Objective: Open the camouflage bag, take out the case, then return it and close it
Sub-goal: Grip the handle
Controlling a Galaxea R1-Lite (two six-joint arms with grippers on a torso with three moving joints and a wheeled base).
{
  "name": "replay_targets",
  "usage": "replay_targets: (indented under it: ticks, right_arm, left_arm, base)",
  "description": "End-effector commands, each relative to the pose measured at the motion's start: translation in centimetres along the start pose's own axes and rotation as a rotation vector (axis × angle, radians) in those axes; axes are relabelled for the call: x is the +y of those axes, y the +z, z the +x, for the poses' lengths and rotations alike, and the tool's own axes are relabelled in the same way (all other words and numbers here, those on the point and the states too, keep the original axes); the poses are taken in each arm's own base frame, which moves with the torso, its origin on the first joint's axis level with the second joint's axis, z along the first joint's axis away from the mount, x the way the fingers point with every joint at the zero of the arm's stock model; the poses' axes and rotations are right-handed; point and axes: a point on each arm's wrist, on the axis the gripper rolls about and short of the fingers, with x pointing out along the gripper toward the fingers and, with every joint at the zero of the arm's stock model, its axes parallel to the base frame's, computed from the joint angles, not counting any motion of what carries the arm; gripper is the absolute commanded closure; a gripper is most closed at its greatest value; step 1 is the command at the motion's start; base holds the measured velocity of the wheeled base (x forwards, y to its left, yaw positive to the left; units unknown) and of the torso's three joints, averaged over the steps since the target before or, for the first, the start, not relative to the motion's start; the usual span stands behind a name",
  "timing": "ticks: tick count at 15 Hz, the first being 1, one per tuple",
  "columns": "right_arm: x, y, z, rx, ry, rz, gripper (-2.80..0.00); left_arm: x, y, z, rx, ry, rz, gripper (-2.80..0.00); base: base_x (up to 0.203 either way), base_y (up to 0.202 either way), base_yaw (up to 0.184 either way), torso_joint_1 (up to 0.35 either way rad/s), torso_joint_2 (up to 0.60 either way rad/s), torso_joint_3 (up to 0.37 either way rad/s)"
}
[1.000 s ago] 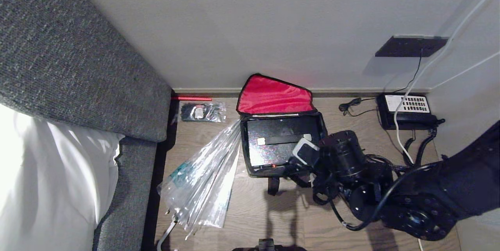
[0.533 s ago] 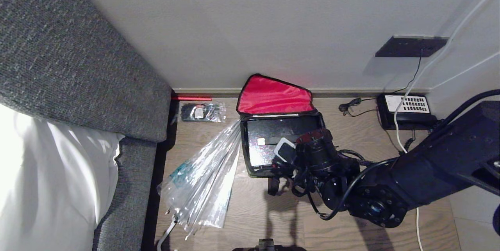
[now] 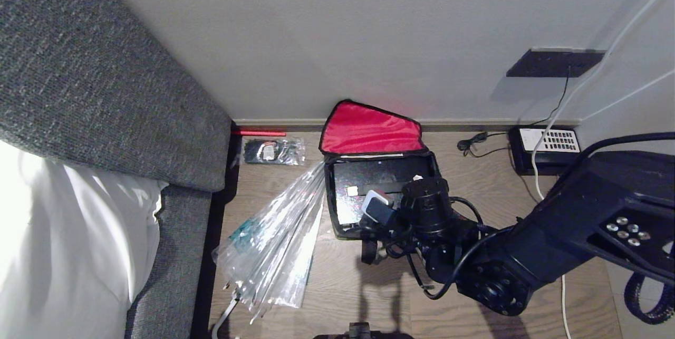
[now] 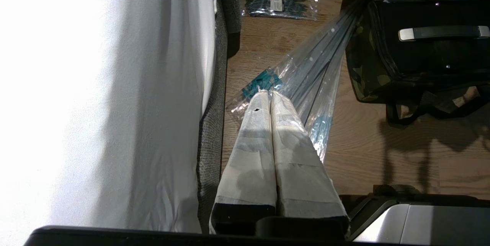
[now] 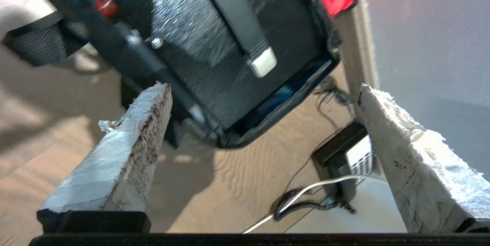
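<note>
Swung leftward over the case [image 3: 369, 181] since a second ago: right end effector [image 5: 264, 123], fingers wide apart, lined up for the handle [image 5: 239, 20] inside the camouflage bag [image 4: 363, 74].

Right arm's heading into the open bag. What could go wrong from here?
1. The case fills the camouflage bag almost wall to wall, so the open right gripper may catch the zipper edge instead of the handle.
2. The clear umbrella leans against the bag's side; lifting the case could drag it.
3. The red lid only leans on the wall and may flop shut.
</note>
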Motion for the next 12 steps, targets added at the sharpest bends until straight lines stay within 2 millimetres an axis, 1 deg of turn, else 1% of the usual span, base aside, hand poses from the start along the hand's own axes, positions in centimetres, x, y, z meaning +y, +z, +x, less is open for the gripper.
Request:
replay_targets:
  ticks: [1, 3, 5, 6, 8, 9, 10, 12]
  right_arm:
    - [0.3, 0.2, 0.5, -0.009, -0.017, -0.021, -2.80]
    - [0.6, 0.4, 0.9, -0.030, -0.047, -0.089, -2.80]
    - [1.2, -0.2, 0.8, -0.036, -0.048, -0.215, -2.80]
    - [1.8, -0.5, 0.9, -0.058, -0.018, -0.277, -2.80]
    - [2.6, -0.7, 1.3, -0.069, 0.019, -0.343, -2.80]
    - [2.7, -0.3, 1.7, -0.068, 0.007, -0.379, -2.80]
    - [3.1, -0.2, 2.2, -0.066, 0.003, -0.418, -2.80]
    - [4.2, -0.1, 3.2, -0.058, 0.010, -0.440, -2.80]
  left_arm:
    - [0.0, 0.0, 0.0, 0.000, 0.001, 0.001, 0.00]
    - [0.0, 0.0, 0.0, 0.000, 0.001, 0.000, 0.00]
    - [0.0, 0.0, 0.0, 0.000, 0.001, 0.001, 0.00]
    - [0.0, 0.0, 0.0, 0.000, 0.001, 0.000, 0.00]
    - [0.0, 0.0, 0.0, 0.000, 0.001, 0.000, 0.00]
    - [0.0, 0.0, 0.0, 0.000, 0.001, 0.001, 0.00]
    - [0.0, 0.0, 0.0, 0.000, 0.001, 0.001, 0.00]
    - [0.0, 0.0, 0.0, 0.000, 0.000, 0.001, 0.00]
  base:
    - [0.000, 0.000, 0.000, 0.000, 0.00, 0.000]
    - [0.000, 0.000, 0.000, 0.000, 0.00, 0.000]
    - [0.000, 0.000, 0.000, 0.000, 0.00, 0.000]
    - [0.000, 0.000, 0.000, 0.000, 0.00, 0.000]
    - [0.000, 0.000, 0.000, 0.000, 0.00, 0.000]
    - [0.000, 0.000, 0.000, 0.000, 0.00, 0.000]
    - [0.000, 0.000, 0.000, 0.000, 0.00, 0.000]
    - [0.000, 0.000, 0.000, 0.000, 0.00, 0.000]
